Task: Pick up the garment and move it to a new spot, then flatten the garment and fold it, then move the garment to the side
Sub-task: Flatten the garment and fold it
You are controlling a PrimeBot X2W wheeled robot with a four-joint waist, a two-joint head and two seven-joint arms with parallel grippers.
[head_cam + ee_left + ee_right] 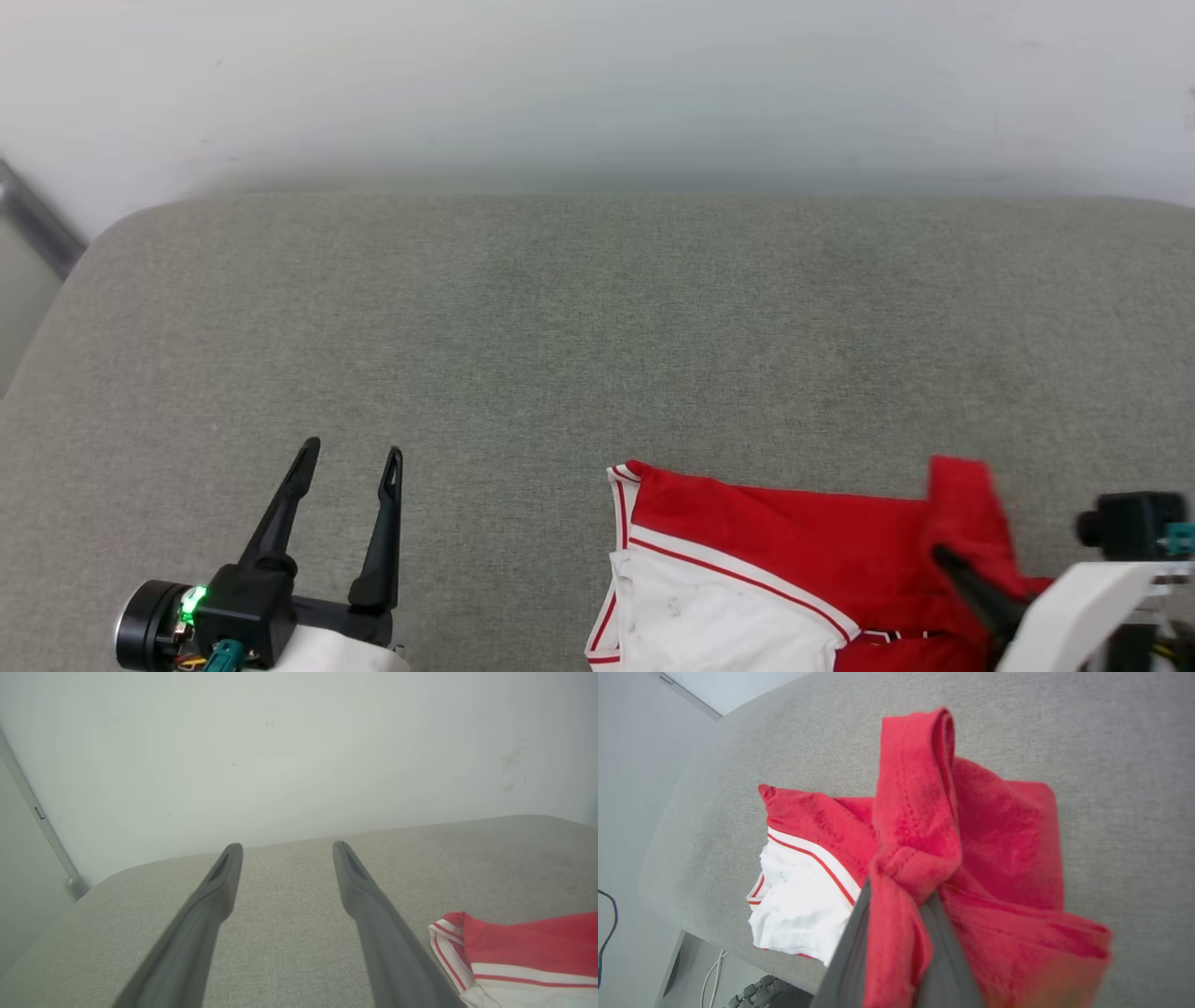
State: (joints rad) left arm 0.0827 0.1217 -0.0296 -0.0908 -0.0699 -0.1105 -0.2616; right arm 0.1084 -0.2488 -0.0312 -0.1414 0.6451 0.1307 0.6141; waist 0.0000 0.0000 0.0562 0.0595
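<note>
The garment [794, 551] lies bunched at the near right of the grey cushion, red cloth with a white sleeve and red-white striped trim. My right gripper [962, 569] is shut on the garment [971, 849]; a red fold is pinched between its dark fingers [850, 947] and stands up above them. The sleeve [798, 905] hangs near the cushion's front edge. My left gripper [350, 457] rests open at the near left, well clear of the cloth. In the left wrist view its fingers [219, 882] point at the wall, with the garment [523, 952] at the lower right.
The grey fabric cushion [560, 327] spreads wide toward a pale wall [597, 84]. Its left corner is rounded, with a metal strip [37, 219] beside it. Below the front edge, a tyre [761, 991] and cables [712, 973] show on the floor.
</note>
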